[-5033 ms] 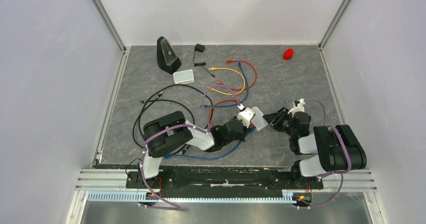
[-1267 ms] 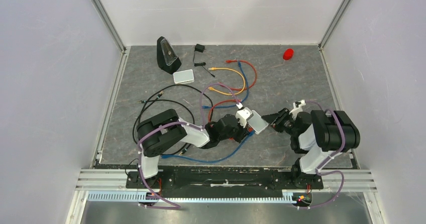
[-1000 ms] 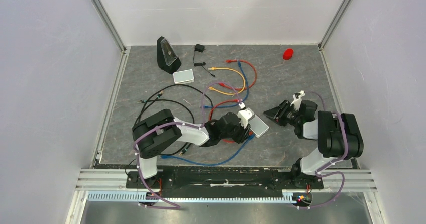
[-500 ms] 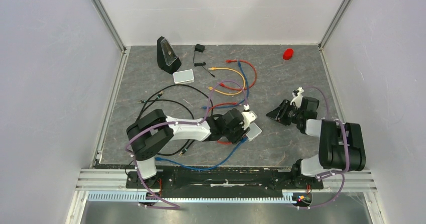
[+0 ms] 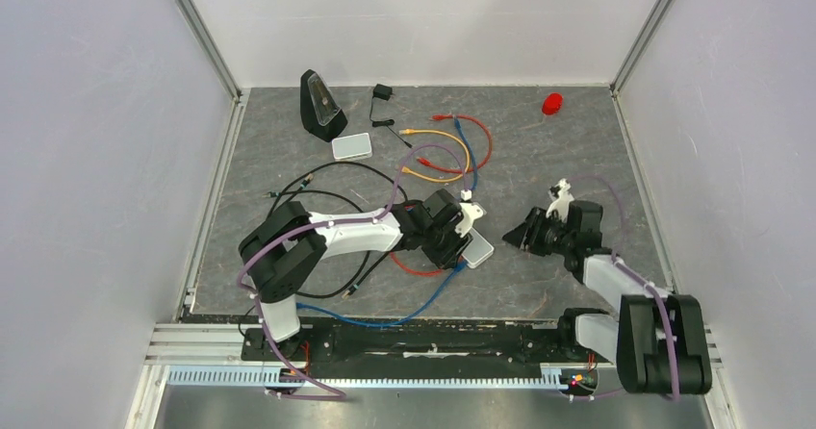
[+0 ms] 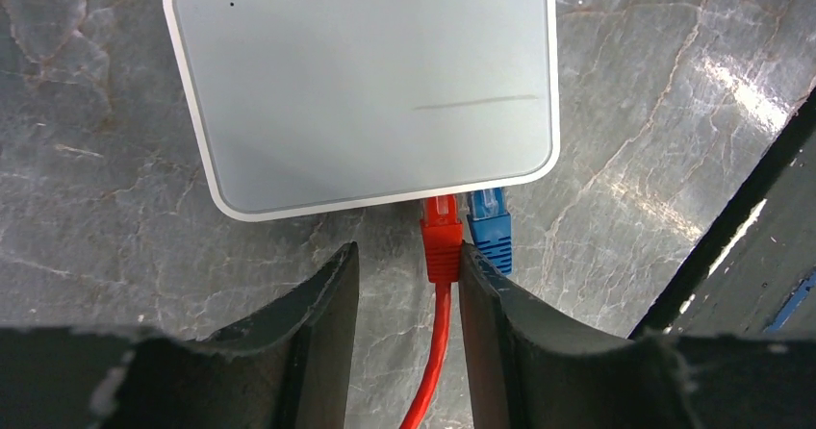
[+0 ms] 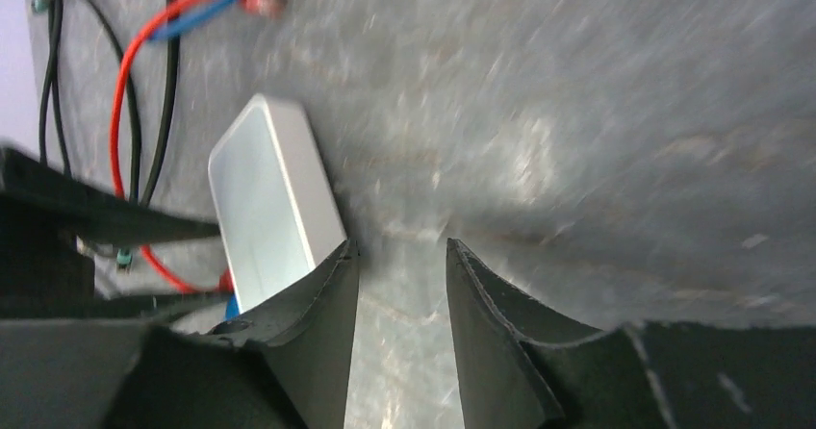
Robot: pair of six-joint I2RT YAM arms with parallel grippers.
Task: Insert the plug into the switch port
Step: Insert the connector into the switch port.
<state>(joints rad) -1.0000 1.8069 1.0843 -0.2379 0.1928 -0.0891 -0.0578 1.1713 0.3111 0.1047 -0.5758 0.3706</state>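
A: Red plug [image 6: 442, 241] in the switch port [image 6: 443, 199] yet?

B: Looks seated, I judge, beside a blue plug [image 6: 490, 229], grey box [image 6: 366, 83] flat on the worktop [image 6: 625, 112]. My left end effector [image 6: 409, 256] straddles the red cable [image 6: 433, 352], jaws apart, gripping nothing. My right end effector [image 7: 397, 246] gapes empty nearby. Only backing away remains.
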